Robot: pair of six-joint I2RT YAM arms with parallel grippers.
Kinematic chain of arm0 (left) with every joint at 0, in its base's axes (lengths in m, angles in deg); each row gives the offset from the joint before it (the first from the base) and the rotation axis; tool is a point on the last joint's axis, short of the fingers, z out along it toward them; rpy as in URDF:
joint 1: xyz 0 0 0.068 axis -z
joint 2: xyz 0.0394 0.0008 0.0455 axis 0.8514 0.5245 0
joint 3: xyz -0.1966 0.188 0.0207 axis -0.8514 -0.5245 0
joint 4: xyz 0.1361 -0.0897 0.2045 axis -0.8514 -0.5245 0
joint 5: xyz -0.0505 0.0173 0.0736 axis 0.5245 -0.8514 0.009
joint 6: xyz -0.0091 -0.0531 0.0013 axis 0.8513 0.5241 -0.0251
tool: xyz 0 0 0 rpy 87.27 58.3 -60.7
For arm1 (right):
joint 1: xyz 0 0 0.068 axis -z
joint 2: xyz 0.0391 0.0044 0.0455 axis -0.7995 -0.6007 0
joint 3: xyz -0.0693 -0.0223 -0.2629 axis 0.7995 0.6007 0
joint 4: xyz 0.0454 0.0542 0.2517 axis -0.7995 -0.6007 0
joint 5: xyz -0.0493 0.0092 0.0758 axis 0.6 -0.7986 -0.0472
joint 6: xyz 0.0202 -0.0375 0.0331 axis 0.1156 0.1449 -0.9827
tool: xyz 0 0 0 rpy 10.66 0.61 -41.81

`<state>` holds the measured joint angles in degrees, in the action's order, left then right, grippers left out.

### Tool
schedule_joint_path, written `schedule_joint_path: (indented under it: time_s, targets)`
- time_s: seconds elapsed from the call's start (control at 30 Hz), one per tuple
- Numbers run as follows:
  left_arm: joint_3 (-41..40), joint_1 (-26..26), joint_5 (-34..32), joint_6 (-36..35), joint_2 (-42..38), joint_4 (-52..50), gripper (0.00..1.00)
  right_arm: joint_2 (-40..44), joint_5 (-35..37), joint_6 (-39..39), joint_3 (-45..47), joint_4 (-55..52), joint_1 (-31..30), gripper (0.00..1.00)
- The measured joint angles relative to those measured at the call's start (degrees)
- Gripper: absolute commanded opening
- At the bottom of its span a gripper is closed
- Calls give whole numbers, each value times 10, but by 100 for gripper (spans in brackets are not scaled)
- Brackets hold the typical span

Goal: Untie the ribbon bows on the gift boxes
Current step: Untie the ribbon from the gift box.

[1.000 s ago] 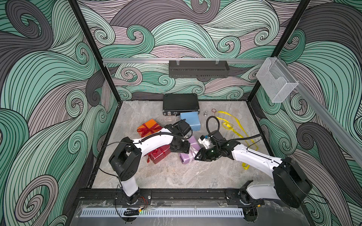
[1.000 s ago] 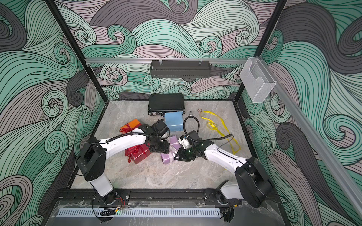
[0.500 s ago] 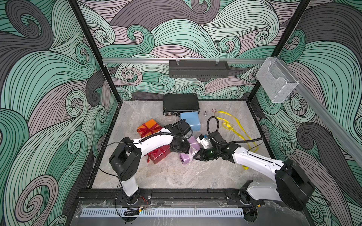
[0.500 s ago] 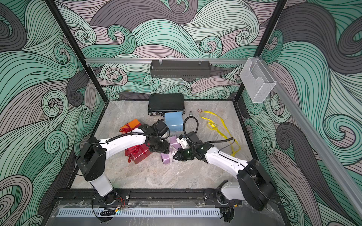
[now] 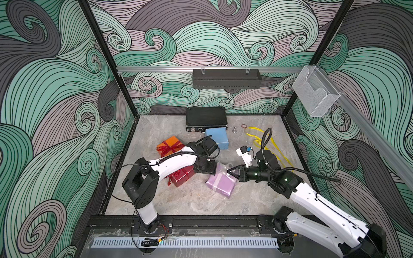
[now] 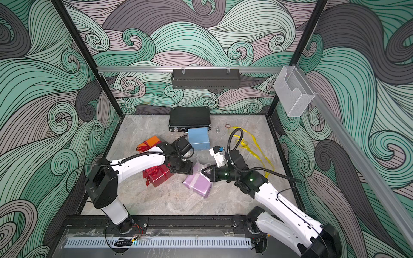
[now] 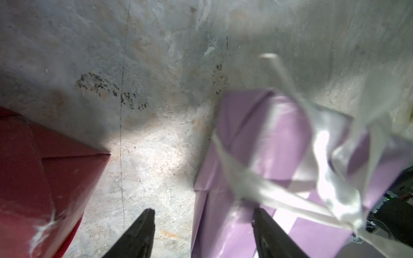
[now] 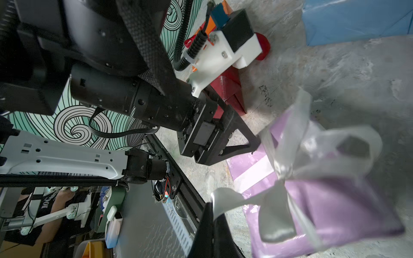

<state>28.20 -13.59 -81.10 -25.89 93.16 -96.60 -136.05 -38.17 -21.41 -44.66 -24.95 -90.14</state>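
1. Right wrist view: white lettering [image 8: 48, 205] on black fabric beyond the front rail is too blurred to read.
2. Compared with a second ago, in both top views:
   - The left arm [image 5: 176, 162] and the orange, red and blue boxes have not moved; the lilac box has shifted toward the near right.
   - The right arm [image 5: 312, 201] has swung its upper link out toward the near right corner.
   - The right gripper [image 5: 228, 172] has risen and closed by the lilac box [image 5: 220, 184].
3. Left gripper [image 7: 202, 214]: the jaws are spread wide and point down at the lilac box's far-left edge.
   - In the left wrist view, one finger [image 7: 138, 234] is over bare floor [image 7: 145, 156], between the red box [image 7: 33, 178] and the lilac box.
   - The other finger [image 7: 268, 232] is over lilac paper.
   - Nothing is held. I cannot tell whether it touches the box.
4. Right gripper: the jaws are pressed together, pinching a tail of the white ribbon [image 8: 312, 152]. The bow is still looped on top of the lilac box.
5. Task items, left to right:
   - The orange box [image 5: 171, 143] has its red bow [image 5: 169, 149] tied.
   - The red box has its red bow [image 6: 152, 173] tied and lies partly under the left arm.
   - The lilac box sits mid-floor between the grippers.
   - The blue box [image 5: 218, 137] has no ribbon and sits against the black case [image 5: 205, 118].
   - The yellow ribbon [image 5: 257, 131] lies loose on the floor at the right.
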Motion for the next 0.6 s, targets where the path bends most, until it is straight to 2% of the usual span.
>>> schedule_joint_path:
  time_s: [0.4, 0.5, 0.6]
  targets:
    - [-1, 0, 7, 0, -4, 6, 73, -12, 31, 11, -26, -64, 11, 0]
    - [-16, 0, 17, -3, -37, 31, 77, -30, 46, 14, -56, -74, 28, 0]
    - [-48, 0, 33, -4, -106, 71, 82, -48, 60, 18, -81, -75, 41, 0]
